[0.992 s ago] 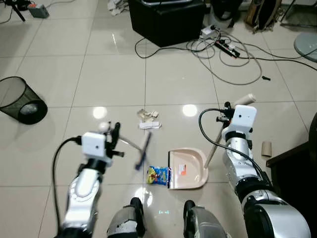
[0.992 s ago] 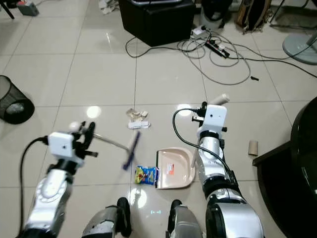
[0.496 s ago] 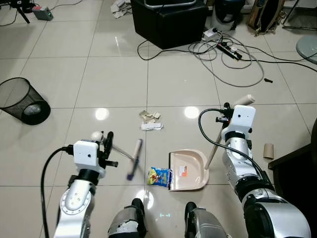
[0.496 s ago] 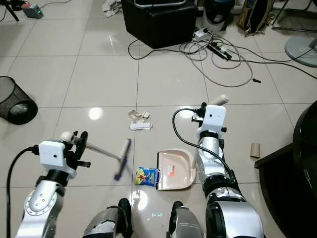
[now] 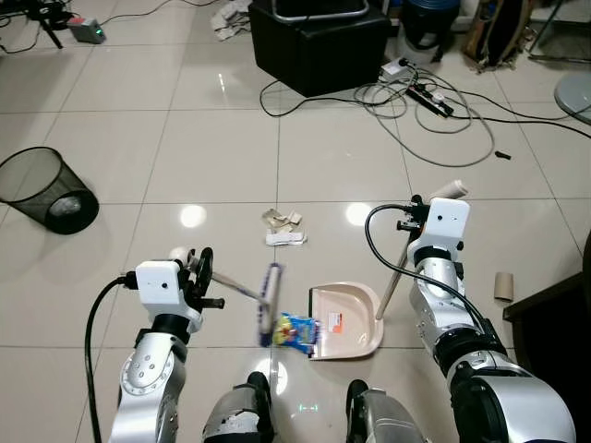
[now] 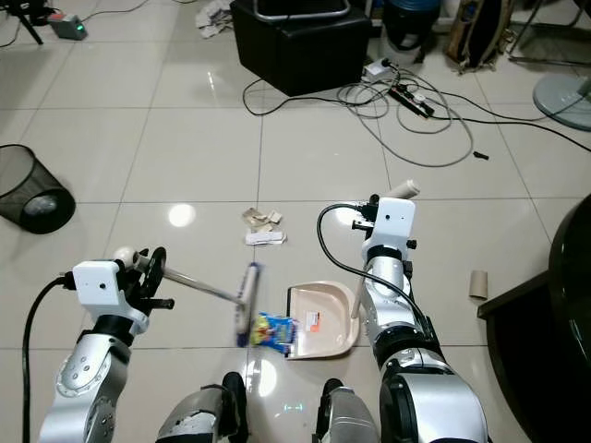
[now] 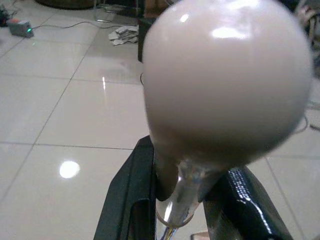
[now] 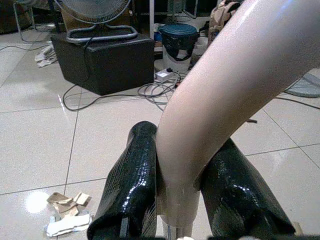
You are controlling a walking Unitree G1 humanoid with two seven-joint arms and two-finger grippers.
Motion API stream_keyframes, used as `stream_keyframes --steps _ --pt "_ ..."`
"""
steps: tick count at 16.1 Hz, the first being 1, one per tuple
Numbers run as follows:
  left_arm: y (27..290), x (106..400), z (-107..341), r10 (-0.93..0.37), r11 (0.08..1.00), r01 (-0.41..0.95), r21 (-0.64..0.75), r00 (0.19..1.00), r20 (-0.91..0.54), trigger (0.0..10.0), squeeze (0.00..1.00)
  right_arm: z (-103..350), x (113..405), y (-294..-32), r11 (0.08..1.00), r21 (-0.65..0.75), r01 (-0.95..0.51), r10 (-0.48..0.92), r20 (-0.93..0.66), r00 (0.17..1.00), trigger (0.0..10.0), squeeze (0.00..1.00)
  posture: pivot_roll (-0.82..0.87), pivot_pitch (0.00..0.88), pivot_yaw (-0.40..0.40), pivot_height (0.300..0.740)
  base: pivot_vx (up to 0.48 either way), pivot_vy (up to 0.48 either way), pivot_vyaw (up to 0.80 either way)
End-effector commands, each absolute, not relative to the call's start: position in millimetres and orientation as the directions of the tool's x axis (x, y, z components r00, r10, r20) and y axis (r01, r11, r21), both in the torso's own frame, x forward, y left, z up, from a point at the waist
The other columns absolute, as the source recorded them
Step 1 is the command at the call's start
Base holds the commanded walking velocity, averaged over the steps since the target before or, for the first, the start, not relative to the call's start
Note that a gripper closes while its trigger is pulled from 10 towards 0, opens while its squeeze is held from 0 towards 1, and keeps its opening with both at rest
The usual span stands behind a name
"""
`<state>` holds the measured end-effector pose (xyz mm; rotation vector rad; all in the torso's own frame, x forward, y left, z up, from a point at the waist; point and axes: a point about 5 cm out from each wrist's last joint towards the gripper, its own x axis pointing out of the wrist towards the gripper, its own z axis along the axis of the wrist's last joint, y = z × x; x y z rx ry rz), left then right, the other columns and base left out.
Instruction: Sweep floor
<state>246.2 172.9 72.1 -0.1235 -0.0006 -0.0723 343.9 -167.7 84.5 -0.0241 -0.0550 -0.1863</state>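
Both pincers are clamped, left pincer [image 5: 201, 277] on the broom [image 5: 268, 303], right pincer [image 5: 413, 220] on the dustpan [image 5: 346, 320], so I'd push the wrapper [image 5: 297, 332] in low.

Tiled floor [image 5: 185, 138]; dustpan [image 5: 346, 318], wrapper [image 5: 297, 332], scraps [image 5: 282, 226]

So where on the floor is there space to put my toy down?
Bare tiles lie between the black mesh bin and the crumpled paper scraps. It is crowded near the beige plastic dustpan, the colourful wrapper, and the tangled grey cables.
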Motion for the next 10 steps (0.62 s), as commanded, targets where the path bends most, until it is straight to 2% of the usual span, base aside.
stream_keyframes --steps 1,5,10 --pt "166 246 61 -0.068 0.980 0.058 -0.192 0.996 -0.048 10.0 0.00 68 337 -162 0.987 -0.044 0.151 -0.152 -0.025 0.988 10.0 0.00 0.04 0.203 0.040 0.740 0.000 0.000 0.00" --pt "164 256 69 -0.034 0.973 0.030 -0.231 0.999 -0.013 10.0 0.00 68 337 -163 0.987 -0.046 0.152 -0.153 -0.025 0.988 10.0 0.00 0.03 0.199 0.037 0.740 0.000 0.000 0.00" --pt "162 259 72 -0.050 0.960 0.045 -0.278 0.999 -0.012 10.0 0.00 68 337 -165 0.986 -0.047 0.157 -0.159 -0.030 0.987 10.0 0.00 0.04 0.191 0.041 0.740 0.000 0.000 0.00"
